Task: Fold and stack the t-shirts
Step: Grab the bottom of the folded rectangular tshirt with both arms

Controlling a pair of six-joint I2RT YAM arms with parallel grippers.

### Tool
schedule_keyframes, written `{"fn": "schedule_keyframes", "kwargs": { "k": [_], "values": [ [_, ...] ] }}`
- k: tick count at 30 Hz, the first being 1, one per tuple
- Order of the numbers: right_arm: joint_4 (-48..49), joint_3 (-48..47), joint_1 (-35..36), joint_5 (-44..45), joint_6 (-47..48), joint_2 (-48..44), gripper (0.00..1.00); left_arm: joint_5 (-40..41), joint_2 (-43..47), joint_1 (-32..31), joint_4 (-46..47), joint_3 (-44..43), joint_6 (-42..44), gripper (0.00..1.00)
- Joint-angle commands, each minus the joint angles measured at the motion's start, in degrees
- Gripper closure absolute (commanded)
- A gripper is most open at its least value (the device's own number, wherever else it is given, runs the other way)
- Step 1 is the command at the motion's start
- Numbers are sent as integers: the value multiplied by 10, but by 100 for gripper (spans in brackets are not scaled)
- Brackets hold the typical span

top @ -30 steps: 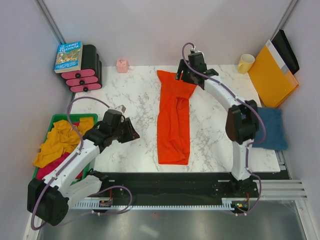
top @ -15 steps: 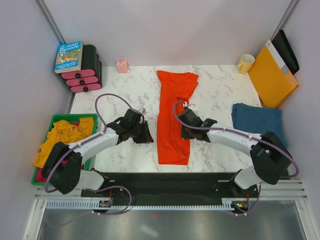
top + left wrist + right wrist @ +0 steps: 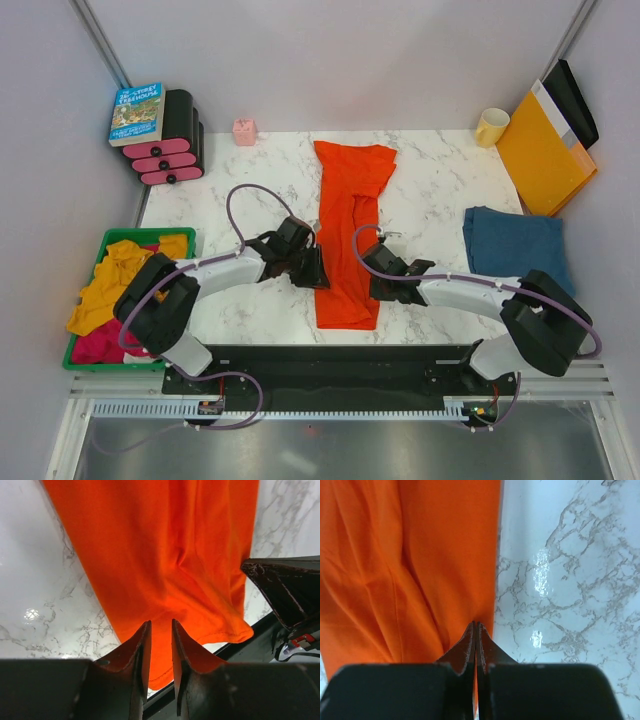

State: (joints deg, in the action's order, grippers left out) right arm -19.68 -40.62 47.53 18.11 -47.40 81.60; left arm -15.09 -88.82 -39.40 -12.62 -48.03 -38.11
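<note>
The orange-red t-shirt (image 3: 348, 230) lies as a long narrow strip down the middle of the marble table (image 3: 250, 190), collar end far. My left gripper (image 3: 318, 272) sits at the strip's left edge near the hem, jaws open by a narrow gap over the cloth (image 3: 165, 555), nothing pinched (image 3: 160, 622). At the strip's right edge, level with the left one, my right gripper (image 3: 380, 285) is shut, its tips (image 3: 476, 624) touching the cloth (image 3: 410, 555) just inside that edge. The denim-blue t-shirt (image 3: 515, 245) lies folded to a square at the right.
A green bin (image 3: 150, 232) of yellow and pink clothes sits at the left. At the back are a book (image 3: 137, 112) on black-and-pink rolls, a small pink item (image 3: 245, 131), a yellow mug (image 3: 491, 126) and an orange-yellow envelope (image 3: 545, 150). A black rail (image 3: 320, 360) borders the near edge.
The right arm swung from the shirt's collar end down to its lower right edge and its jaws shut. The left gripper moved right to the shirt's left edge.
</note>
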Motion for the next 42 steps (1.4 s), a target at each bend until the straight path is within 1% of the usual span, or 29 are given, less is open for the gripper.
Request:
{"fn": "schedule_keyframes", "kwargs": {
  "k": [1,5,12,19,30,33,37,38,40,41,42],
  "values": [
    [33,3,5,7,-18,26,100,-24,-43,-8,26,-5,-22,71],
    [23,17,5,2,-35,29,100,-22,-71,-9,-3,6,-35,72],
    [-20,28,5,12,-62,25,100,23,-103,-8,-103,-5,-46,75],
    [-61,36,5,23,-100,21,100,67,-84,-7,-158,0,-65,75],
    [-110,56,5,65,-153,-11,100,111,-64,-3,-196,19,-87,75],
    [-122,57,3,80,-160,-22,100,125,-58,-1,-205,20,-87,75],
    [-125,42,5,95,-135,-40,100,138,-35,4,-213,19,-80,75],
    [-120,40,10,97,-125,-51,99,137,-26,4,-213,18,-76,75],
    [-92,31,21,100,-94,-85,88,128,3,3,-195,22,-65,72],
    [-85,27,33,98,-84,-93,72,117,34,3,-184,27,-60,71],
    [-77,18,39,95,-74,-97,65,108,53,3,-174,31,-56,69]
  ]
}}
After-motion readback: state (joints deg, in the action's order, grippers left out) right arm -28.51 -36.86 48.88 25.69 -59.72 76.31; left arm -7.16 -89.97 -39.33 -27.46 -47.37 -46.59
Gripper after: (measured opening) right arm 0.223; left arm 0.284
